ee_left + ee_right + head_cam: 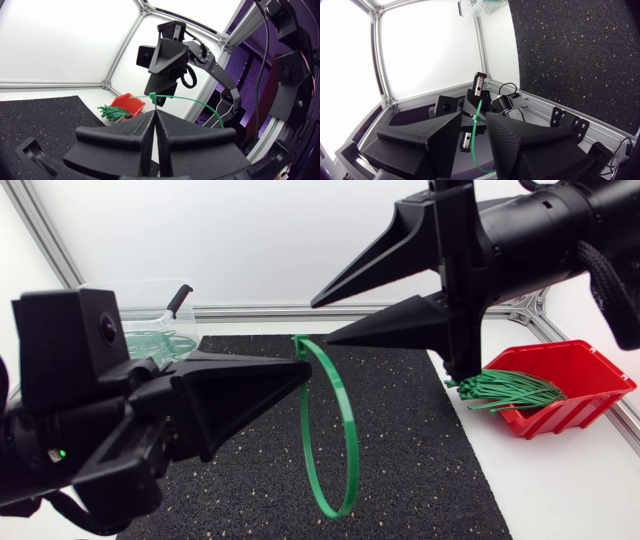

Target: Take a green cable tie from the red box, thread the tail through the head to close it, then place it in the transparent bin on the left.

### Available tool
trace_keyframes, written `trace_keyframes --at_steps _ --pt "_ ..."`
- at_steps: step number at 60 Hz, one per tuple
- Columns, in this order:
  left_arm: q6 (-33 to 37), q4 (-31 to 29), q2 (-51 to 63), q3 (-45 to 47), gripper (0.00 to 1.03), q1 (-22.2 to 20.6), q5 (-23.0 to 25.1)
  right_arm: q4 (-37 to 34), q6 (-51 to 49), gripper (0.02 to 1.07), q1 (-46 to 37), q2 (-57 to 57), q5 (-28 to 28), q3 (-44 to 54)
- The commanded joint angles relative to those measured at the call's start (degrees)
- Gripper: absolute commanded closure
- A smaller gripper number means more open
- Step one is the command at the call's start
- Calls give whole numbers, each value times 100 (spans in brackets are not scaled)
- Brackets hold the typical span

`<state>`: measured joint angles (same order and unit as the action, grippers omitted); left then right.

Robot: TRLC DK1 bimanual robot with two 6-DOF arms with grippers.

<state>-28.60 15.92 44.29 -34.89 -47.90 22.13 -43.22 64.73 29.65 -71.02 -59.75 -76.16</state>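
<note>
A green cable tie point(340, 430), closed into a loop, hangs above the black mat point(420, 460). My left gripper point(306, 370) is shut on it near the tie's head point(300, 343); in the left wrist view the tie point(195, 101) arcs away from the shut left gripper point(155, 113). My right gripper point(322, 323) stands open just above and beside the head. In its own view the tie point(478, 117) runs through the gap of the right gripper point(474, 120). The red box point(585, 375) at the right holds several green ties point(505, 390). The transparent bin point(140, 305) stands at the back left.
The bin holds several green ties point(155, 342) and has a black handle point(178, 300). An aluminium frame rail point(300, 311) runs along the table's back edge. The red box point(129, 103) lies beyond the mat's right edge on the white table.
</note>
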Motion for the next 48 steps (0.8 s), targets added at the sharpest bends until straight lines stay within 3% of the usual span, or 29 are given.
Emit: trace_keyframes --at_steps 1,13,25,41,48 --pt "267 -10 -44 229 100 79 72 95 31 66 -170 27 24 -30" --pt "838 -125 -44 352 100 466 520 297 -365 66 -609 -368 -72 -13" --pt "1673 -151 97 431 100 589 591 139 -1217 66 -732 -790 -371 -83" --pt "3132 -239 370 413 95 554 459 -1830 -4091 66 -548 -1572 -951 -795" --pt "3616 -318 413 404 91 501 362 -2243 -4856 66 -416 -1775 -942 -909"
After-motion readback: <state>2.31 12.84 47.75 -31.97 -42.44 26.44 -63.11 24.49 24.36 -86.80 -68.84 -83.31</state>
